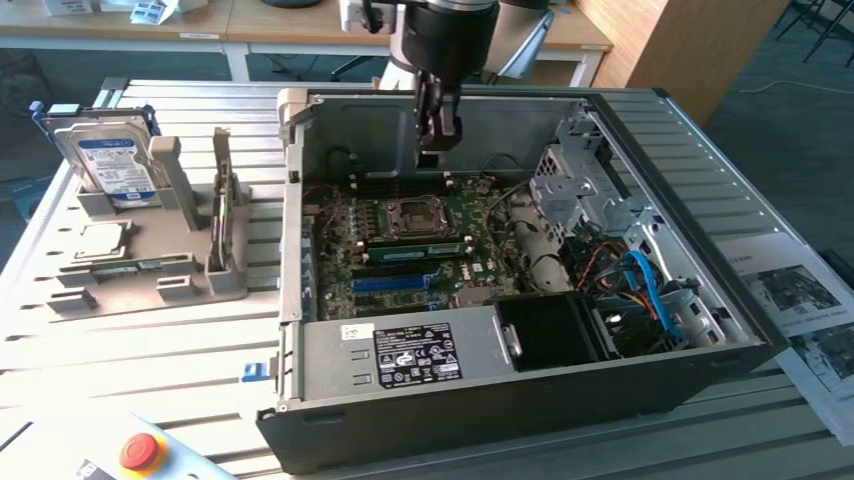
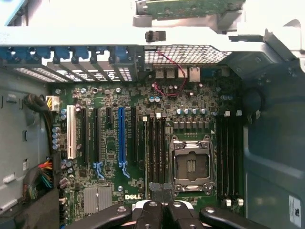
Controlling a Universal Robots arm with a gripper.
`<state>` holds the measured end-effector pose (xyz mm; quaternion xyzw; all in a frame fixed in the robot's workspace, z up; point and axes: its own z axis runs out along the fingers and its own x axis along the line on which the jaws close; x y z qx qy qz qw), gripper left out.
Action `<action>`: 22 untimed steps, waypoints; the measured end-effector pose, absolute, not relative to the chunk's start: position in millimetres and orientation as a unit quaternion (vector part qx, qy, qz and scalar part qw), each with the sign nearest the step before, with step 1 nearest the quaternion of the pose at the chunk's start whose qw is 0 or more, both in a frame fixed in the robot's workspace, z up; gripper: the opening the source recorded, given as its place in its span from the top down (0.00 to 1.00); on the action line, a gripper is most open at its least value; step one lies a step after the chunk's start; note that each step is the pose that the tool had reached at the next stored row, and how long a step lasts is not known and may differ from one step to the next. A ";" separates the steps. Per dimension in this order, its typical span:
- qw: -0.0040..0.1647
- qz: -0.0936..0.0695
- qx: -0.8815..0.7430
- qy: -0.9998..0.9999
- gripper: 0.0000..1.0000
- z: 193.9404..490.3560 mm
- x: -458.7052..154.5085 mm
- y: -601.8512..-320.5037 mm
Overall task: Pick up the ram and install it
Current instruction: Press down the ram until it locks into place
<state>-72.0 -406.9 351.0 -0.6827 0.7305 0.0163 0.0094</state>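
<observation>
I hang my pincer [image 1: 438,135] above the open computer case [image 1: 747,330], in the upper middle of the exterior frame, over the rear part of the motherboard [image 1: 400,262]. In the exterior frame its dark fingers look drawn narrow, with nothing visible between them; in the wrist frame the fingertips [image 2: 164,210] sit close together at the bottom centre, over the memory slots [image 2: 155,148] just beside the empty processor socket [image 2: 190,164].

One green ram stick [image 1: 416,249] already stands on edge in a slot on the board, just below the processor socket in the exterior frame. A second ram stick [image 1: 222,200] stands on edge in the grey holder tray [image 1: 134,290] at the exterior view's left, well apart from my pincer. In that same tray, the hard drive [image 1: 114,165] with its blue-white label stands upright at the upper left, and the square silver processor [image 1: 100,240] lies flat below it.

A red emergency stop button [image 1: 142,451] sits at the lower left of the exterior frame.
</observation>
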 end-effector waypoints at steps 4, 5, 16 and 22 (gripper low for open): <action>0.010 0.016 -0.656 0.755 0.90 351.0 -72.0 -406.9; 0.010 0.016 -0.649 0.761 0.90 351.0 -72.0 -406.9; 0.012 0.015 -0.569 0.822 0.90 350.9 -72.0 -407.0; 0.012 0.014 -0.524 0.851 0.90 350.9 -72.0 -406.9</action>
